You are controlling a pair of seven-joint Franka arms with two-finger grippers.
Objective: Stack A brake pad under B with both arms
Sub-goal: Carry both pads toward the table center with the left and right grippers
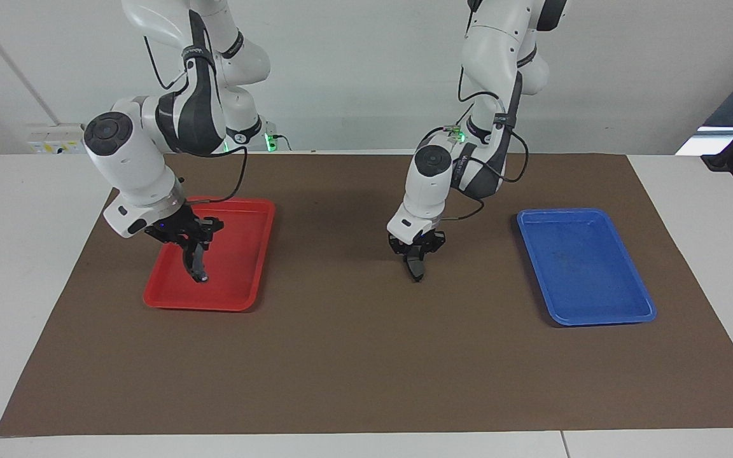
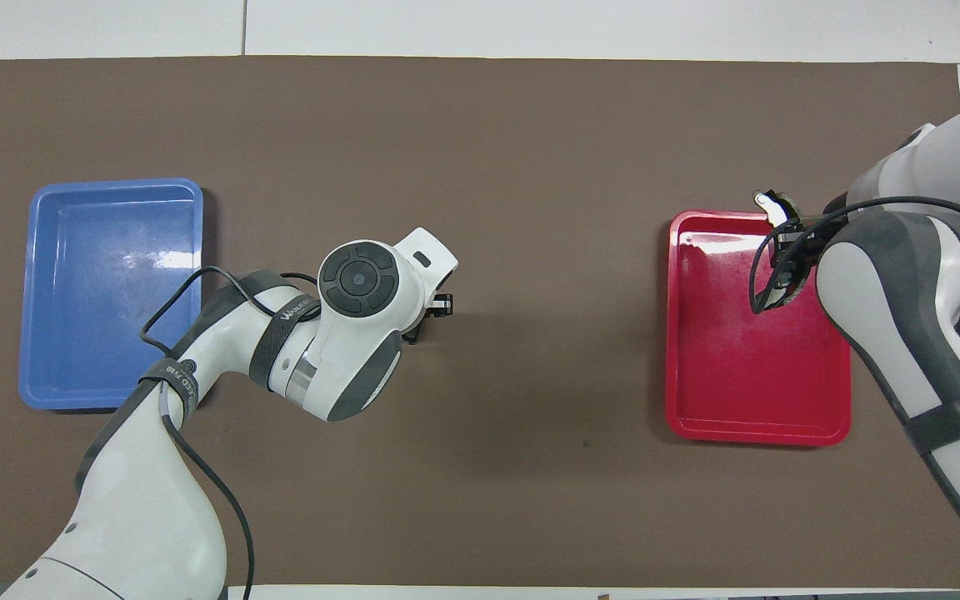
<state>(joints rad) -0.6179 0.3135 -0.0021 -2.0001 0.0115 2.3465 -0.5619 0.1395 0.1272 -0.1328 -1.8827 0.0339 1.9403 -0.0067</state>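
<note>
Over the mat, left jaws grip A brake pad (image 1: 415, 266) — over the red tray (image 1: 249, 286), right jaws grip B (image 1: 197, 262).

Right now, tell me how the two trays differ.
The red tray lies toward the right arm's end of the mat; the blue tray lies toward the left arm's end. The right claw hangs over the red tray with a dark pad in its grip; nothing is over the blue tray. The left claw holds its pad over the bare mat between the trays. Both trays are shallow, rectangular and hold nothing.
</note>
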